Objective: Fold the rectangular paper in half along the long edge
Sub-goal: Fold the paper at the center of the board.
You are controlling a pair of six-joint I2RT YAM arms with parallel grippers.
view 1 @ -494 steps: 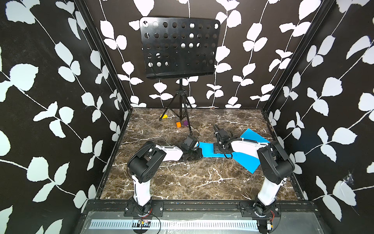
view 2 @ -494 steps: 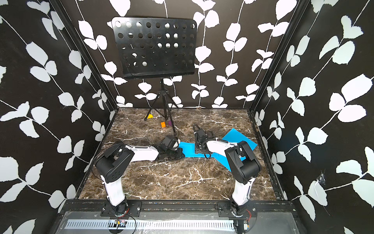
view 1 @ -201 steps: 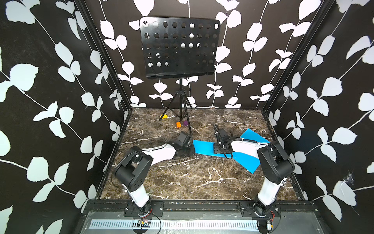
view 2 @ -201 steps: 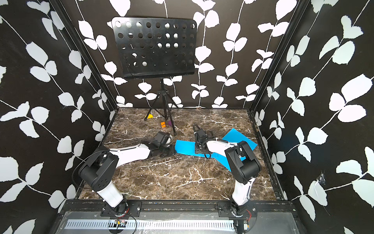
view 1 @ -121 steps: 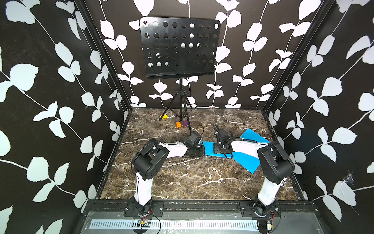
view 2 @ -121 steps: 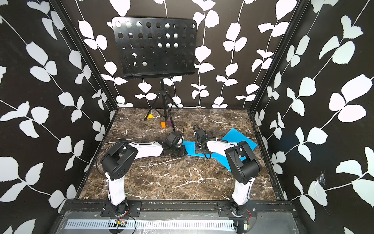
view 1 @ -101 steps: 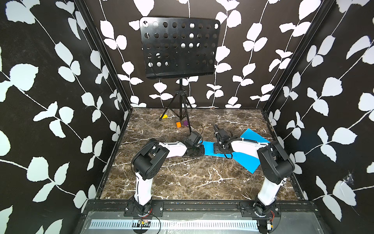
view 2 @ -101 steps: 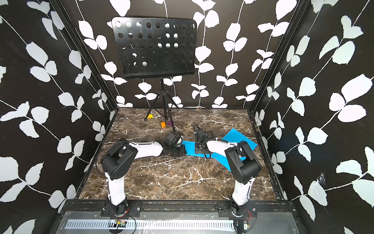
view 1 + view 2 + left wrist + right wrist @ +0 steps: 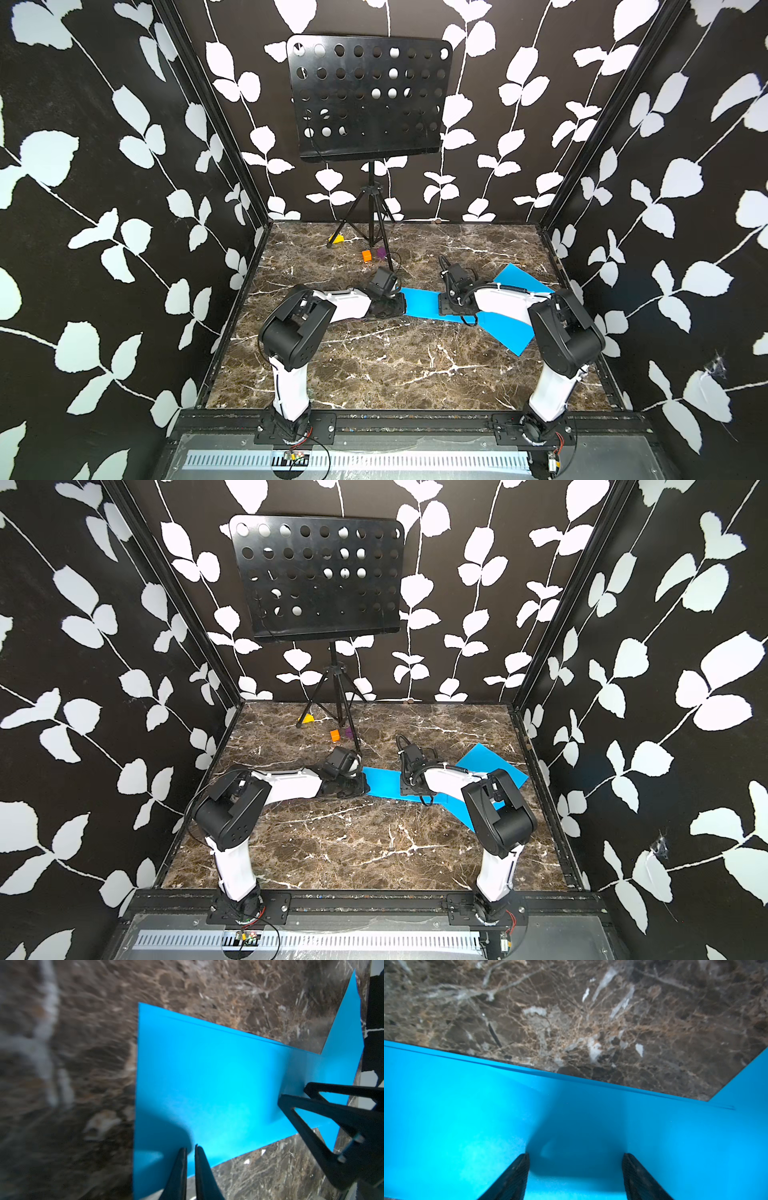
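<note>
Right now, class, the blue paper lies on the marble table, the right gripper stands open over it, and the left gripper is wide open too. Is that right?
No: the left gripper is shut, its jaws nearly touching, as the left wrist view shows. The blue paper does lie on the marble table, and the right gripper stands open over it.

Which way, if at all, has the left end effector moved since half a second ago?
Yes, leftward. The left end effector now lies almost straight below the front leg tip of the music stand, no longer right of it, uncovering more blue paper.
</note>
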